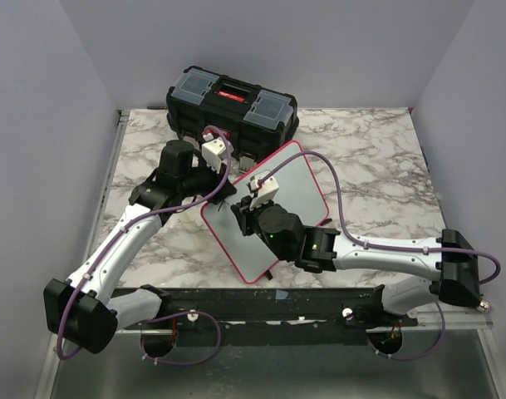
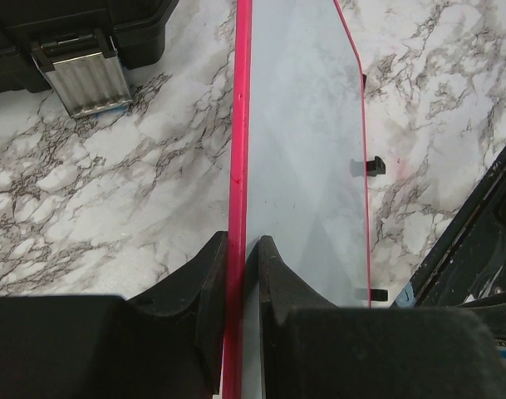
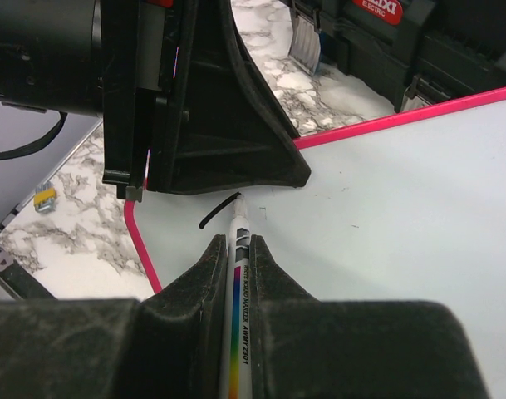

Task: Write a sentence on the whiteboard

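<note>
The whiteboard, glossy white with a thin red rim, is held up at a tilt over the marble table. My left gripper is shut on its left rim; in the left wrist view the jaws pinch the red edge. My right gripper is shut on a white marker with a rainbow stripe. The marker's tip touches the board near its left corner. Only one short curved black stroke of the sentence shows there; no letters can be read.
A black toolbox with a red label stands behind the board; it also shows in the right wrist view and the left wrist view. The left gripper's body hangs close above the marker tip. Purple walls enclose the table.
</note>
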